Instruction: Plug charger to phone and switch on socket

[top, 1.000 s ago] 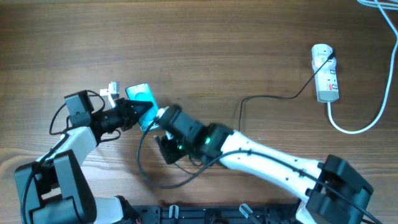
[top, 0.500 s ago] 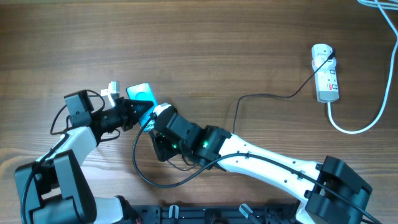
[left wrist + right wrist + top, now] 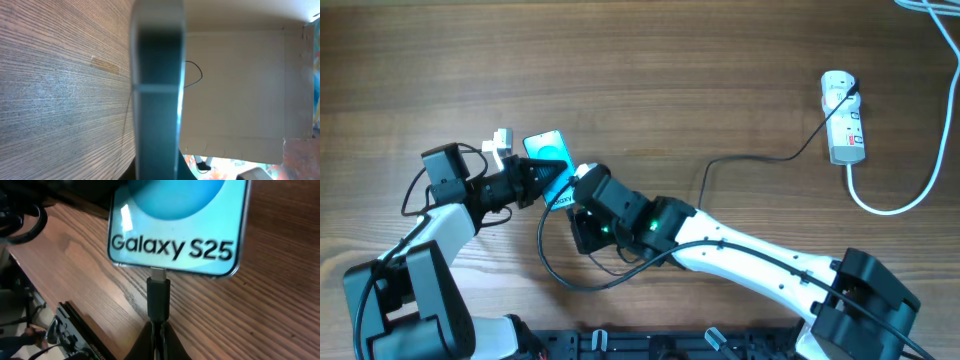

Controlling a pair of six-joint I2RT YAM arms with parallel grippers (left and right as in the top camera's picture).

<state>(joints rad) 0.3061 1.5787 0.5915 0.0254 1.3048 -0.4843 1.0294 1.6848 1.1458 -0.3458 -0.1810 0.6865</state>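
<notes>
The phone (image 3: 546,152) has a cyan screen, and my left gripper (image 3: 546,178) is shut on it, holding it off the table. In the left wrist view the phone (image 3: 158,100) shows edge-on as a dark teal band. In the right wrist view its screen (image 3: 175,225) reads "Galaxy S25". My right gripper (image 3: 159,341) is shut on the charger's black plug (image 3: 158,297), whose metal tip meets the phone's bottom edge at the port. From overhead the right gripper (image 3: 572,186) sits right beside the phone. The charger cable (image 3: 552,272) loops on the table and runs to the white socket (image 3: 843,120).
A thicker white cable (image 3: 910,196) curves from the socket along the right edge. My right arm (image 3: 740,250) lies diagonally across the front of the table. A black rail (image 3: 650,345) runs along the near edge.
My right gripper with the plug has shifted slightly beside the phone, and the cable loop on the table has moved with it. The left arm and phone have stayed put.
</notes>
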